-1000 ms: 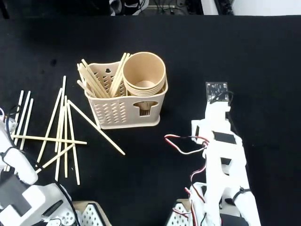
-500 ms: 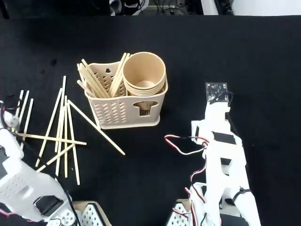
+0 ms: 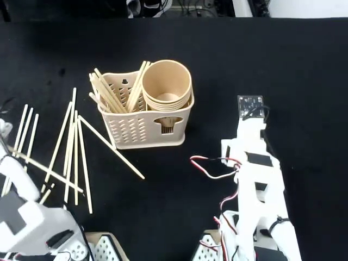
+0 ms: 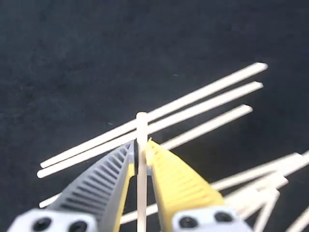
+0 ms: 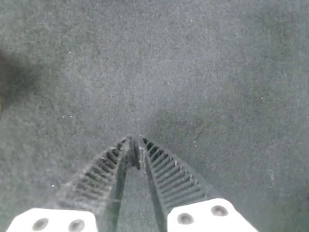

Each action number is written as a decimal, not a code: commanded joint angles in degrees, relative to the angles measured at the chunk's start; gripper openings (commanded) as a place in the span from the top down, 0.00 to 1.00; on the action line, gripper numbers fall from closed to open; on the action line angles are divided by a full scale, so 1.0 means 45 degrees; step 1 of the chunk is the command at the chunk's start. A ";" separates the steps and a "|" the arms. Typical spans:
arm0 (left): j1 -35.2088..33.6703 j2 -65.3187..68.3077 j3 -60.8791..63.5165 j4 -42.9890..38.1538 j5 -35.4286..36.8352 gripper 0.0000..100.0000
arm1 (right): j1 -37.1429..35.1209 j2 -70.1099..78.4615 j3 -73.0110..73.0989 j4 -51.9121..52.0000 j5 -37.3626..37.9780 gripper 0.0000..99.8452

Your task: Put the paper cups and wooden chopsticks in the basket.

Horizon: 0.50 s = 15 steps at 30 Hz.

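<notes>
The left tool [image 4: 140,146] is clamped on one wooden chopstick [image 4: 141,123], whose long axis seems to run 10 to 4 o'clock in the high view. The basket [image 3: 136,133], with the paper cups [image 3: 166,81] inside, lies between its 2 and 3 o'clock. The right tool [image 5: 134,145] is pinched closed and empty.

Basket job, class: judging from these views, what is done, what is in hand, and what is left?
Done: stacked cups and several chopsticks stand in the basket. In hand: the left end effector is shut on one chopstick. Left: loose chopsticks lie on the table; the right end effector is shut and empty.
</notes>
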 commanded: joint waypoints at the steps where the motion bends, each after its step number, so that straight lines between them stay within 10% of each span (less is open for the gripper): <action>1: 0.0987 -0.1993 -0.0576 0.0391 0.0059 0.97 | -0.0137 -0.0049 -0.0068 -0.0137 -0.0059 0.99; 9: 0.2921 -0.7971 -0.2061 0.0508 0.0059 0.97 | -0.0137 -0.0049 -0.0049 -0.0137 -0.0059 0.99; 15: 0.6203 -1.1468 -0.3878 -0.2579 0.0059 0.97 | -0.0137 -0.0049 -0.0049 -0.0137 -0.0059 0.99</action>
